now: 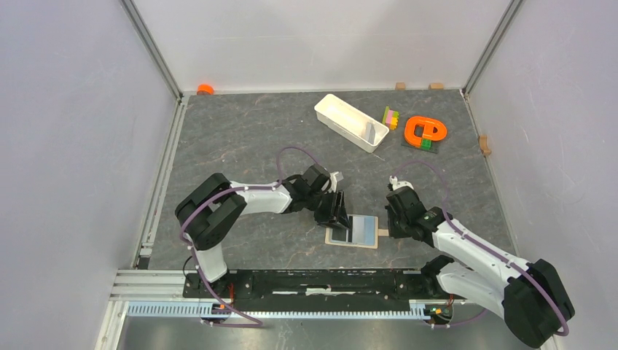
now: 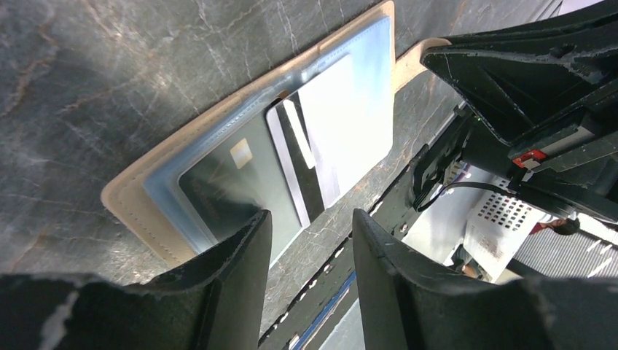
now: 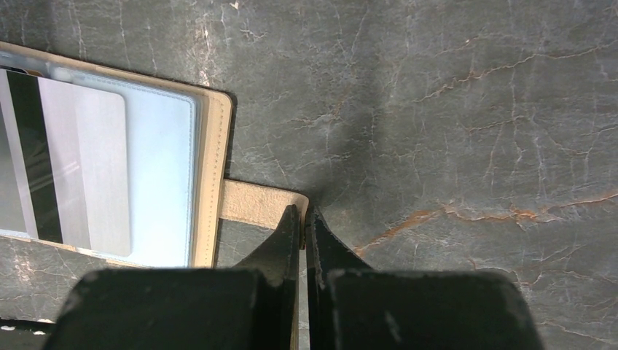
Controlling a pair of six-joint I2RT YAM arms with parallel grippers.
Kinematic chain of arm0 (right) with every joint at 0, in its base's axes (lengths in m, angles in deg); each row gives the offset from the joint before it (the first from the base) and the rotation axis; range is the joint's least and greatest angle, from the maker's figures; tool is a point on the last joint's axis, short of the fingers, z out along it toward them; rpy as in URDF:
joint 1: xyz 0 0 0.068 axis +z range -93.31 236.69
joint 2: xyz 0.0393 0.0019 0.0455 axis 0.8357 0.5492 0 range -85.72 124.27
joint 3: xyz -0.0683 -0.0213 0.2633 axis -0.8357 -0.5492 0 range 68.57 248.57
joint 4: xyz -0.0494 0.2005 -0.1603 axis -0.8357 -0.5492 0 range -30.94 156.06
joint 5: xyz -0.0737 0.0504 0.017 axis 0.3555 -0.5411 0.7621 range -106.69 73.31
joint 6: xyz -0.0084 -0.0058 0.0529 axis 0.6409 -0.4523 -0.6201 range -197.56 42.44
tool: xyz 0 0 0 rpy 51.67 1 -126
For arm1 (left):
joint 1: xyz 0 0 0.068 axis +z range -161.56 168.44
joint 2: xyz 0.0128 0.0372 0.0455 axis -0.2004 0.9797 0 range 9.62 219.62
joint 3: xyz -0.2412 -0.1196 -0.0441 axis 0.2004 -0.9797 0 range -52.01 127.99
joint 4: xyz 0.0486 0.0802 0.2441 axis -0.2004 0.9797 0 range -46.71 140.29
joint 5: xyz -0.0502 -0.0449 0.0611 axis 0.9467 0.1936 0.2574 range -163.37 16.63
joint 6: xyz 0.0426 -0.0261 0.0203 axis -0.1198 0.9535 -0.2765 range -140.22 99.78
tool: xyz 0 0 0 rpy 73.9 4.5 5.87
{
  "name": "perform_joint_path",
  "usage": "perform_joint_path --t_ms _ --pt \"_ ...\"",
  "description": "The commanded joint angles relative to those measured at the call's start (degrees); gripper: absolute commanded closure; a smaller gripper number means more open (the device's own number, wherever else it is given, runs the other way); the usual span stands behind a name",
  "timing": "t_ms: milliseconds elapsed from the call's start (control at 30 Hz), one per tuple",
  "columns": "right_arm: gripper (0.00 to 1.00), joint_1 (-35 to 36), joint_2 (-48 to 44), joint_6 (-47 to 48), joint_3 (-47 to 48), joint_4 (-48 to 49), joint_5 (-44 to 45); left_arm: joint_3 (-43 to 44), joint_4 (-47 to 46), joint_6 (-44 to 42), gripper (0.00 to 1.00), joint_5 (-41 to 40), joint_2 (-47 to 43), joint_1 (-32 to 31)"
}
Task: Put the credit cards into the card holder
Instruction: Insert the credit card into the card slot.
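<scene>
At the near edge of the tabletop (image 1: 248, 138), the two arms reach inward from their bases and meet over the card holder (image 2: 120, 195). It lies open and flat, lining up, just in front of the bases and between the two hands.

The left hand (image 2: 310, 216) hangs over the holder's left half. Its fingers (image 2: 244, 255) stand apart and nothing is between them. Through that gap the left wrist view shows the edge of the holder and bare stone.

The right hand (image 3: 304, 213) is closed, its fingers pressed together with no gap. Its tips sit at the end of the snap tab (image 3: 251, 203), which sticks out flat from the holder's right edge. Whether the tips pinch the tab or only press on it cannot be told.

Both credit cards lie inside the holder, side by side and overlapping slightly. The dark card (image 2: 226, 182), showing a small chip, is on the left half behind the clear pale-blue pocket. The pale card (image 2: 339, 124), which has a black stripe along its edge, is on the right half.

Farther back, well apart from the arms, a long white tray (image 1: 350, 122) lies at an angle. Coloured blocks (image 1: 391, 117) and an orange ring-shaped piece (image 1: 424, 131) sit just to its right.
</scene>
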Motion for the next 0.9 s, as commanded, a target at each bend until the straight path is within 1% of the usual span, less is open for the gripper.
perform_joint_path --t_ms 0,433,500,867 --pt "1.0 0.0 -0.2 0.4 0.3 -0.9 2.4 0.4 3.0 -2.5 0.48 -2.1 -0.3 -1.9" --pt "1.0 0.1 0.2 0.5 0.3 -0.2 1.4 1.8 -0.5 -0.3 0.51 -0.6 4.0 -3.2" --pt "1.0 0.1 0.2 0.5 0.2 -0.1 1.3 2.1 -2.5 -0.3 0.52 -0.7 4.3 -3.3" --pt "1.0 0.1 0.6 0.5 0.3 0.1 0.9 5.8 -3.6 -0.8 0.52 0.3 7.6 -3.7"
